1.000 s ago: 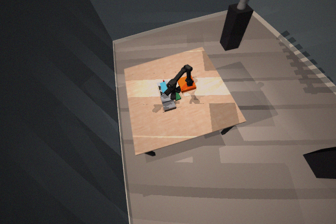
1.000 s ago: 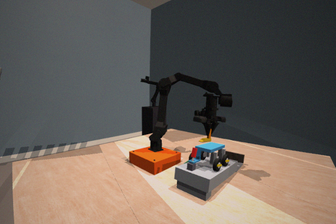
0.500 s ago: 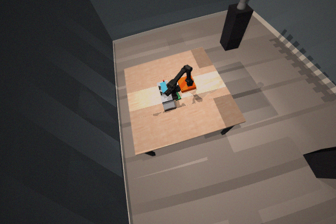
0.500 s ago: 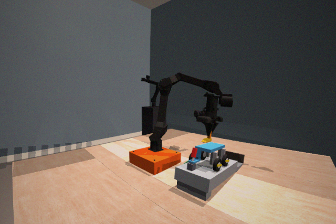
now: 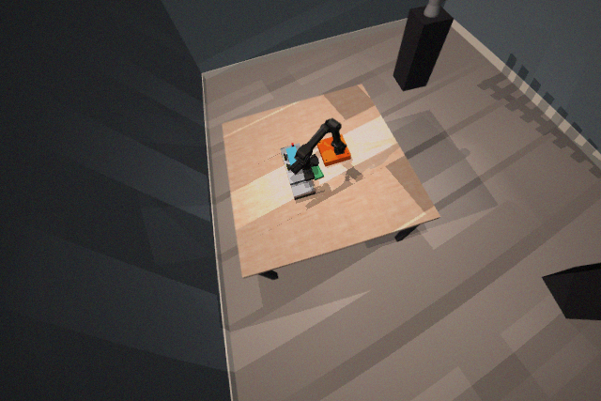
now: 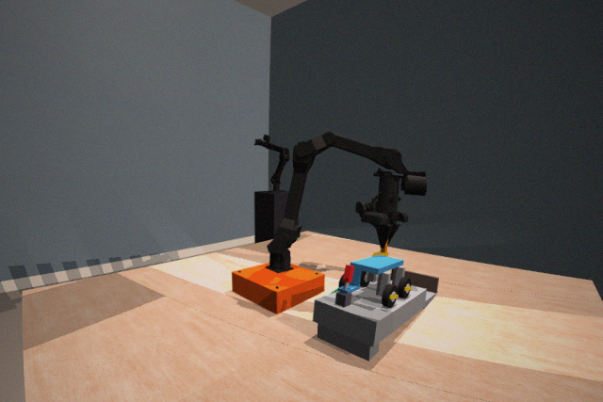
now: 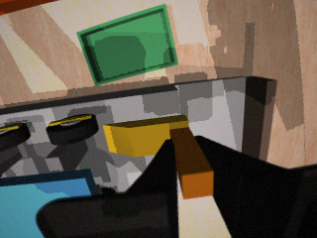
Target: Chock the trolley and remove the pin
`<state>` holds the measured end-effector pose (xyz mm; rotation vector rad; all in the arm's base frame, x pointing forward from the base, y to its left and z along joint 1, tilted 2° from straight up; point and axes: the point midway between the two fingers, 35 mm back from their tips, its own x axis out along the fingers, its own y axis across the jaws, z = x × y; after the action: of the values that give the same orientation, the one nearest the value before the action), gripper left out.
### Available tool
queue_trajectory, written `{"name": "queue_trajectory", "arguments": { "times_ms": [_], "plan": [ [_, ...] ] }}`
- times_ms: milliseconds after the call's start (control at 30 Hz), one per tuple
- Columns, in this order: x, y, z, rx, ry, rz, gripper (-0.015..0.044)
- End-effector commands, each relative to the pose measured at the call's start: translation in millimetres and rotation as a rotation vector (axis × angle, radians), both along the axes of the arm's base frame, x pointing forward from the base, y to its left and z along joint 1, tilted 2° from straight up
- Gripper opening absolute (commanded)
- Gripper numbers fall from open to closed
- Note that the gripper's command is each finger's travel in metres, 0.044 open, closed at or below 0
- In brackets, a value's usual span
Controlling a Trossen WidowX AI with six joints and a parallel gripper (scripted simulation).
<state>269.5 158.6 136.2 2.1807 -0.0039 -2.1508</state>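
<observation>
My gripper (image 6: 383, 249) (image 7: 182, 144) is shut on the orange handle of the yellow chock (image 6: 380, 254) (image 7: 139, 140). The chock appears raised above the grey ramp (image 5: 301, 189) (image 6: 345, 319) (image 7: 227, 99), downhill of the tray-side wheel (image 7: 73, 131), with a gap between them in the wrist view. Its rubber base is not visible. The blue-topped trolley (image 5: 292, 154) (image 6: 377, 264) (image 7: 43, 203) stands on the ramp. The red-headed stop pin (image 5: 292, 144) (image 6: 349, 273) is upright at its uphill end. The green tray (image 5: 317, 173) (image 7: 160, 32) lies beside the ramp.
The orange base (image 5: 333, 158) (image 6: 277, 282) of the arm stands beside the ramp, on the tray's side. A dark end wall (image 6: 423, 281) (image 7: 256, 116) rises at the ramp's downhill end. The trolley's blue deck is close to the fingers in the wrist view.
</observation>
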Motion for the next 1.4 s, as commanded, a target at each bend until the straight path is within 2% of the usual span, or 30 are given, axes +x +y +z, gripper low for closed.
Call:
{"name": "queue_trajectory", "arguments": {
  "times_ms": [0, 800, 1367],
  "plan": [
    [0.7, -1.0, -9.5, -0.006, 0.0, 0.003, 0.0],
    [3.0, -4.7, -62.3, -0.007, 0.0, 0.003, 0.0],
    [3.7, -17.1, -60.4, -0.007, 0.0, 0.003, 0.0]
  ]
}}
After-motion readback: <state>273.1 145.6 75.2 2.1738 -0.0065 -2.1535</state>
